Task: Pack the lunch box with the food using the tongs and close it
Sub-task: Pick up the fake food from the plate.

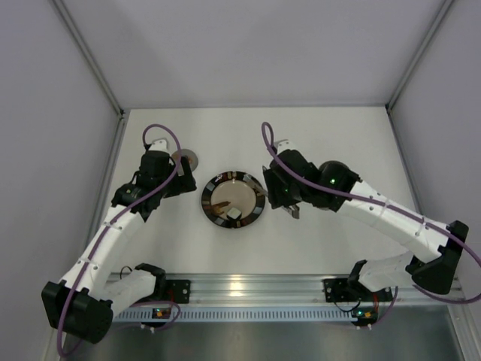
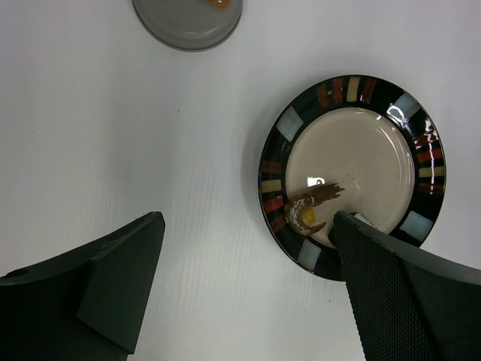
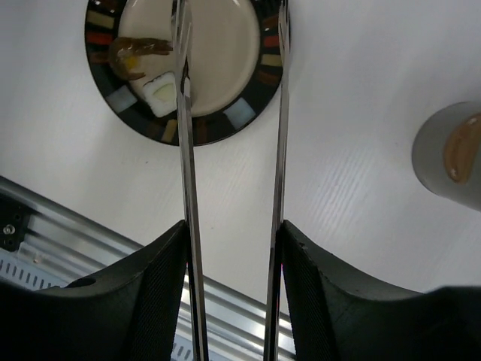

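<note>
My right gripper (image 3: 233, 226) (image 1: 275, 192) is shut on the tongs (image 3: 183, 150), one finger pressing the outside of each slim arm. The tong arms reach over the dark-rimmed plate (image 3: 244, 113) (image 1: 209, 216), with a gap between their tips. The left arm passes beside a white square piece of food (image 3: 159, 94) (image 1: 234, 213). A brown curled piece with a yellow spot (image 3: 135, 56) (image 2: 308, 210) lies next to it. The grey lunch box (image 3: 447, 162) stands to the right with a brown piece inside. My left gripper (image 2: 246, 226) (image 1: 179, 185) hangs open and holds nothing, left of the plate.
The round grey lid (image 2: 188, 22) (image 1: 186, 158) lies on the white table beyond my left gripper, with an orange spot on it. An aluminium rail (image 1: 248, 289) (image 3: 45, 226) runs along the near edge. Grey walls close in the sides and back.
</note>
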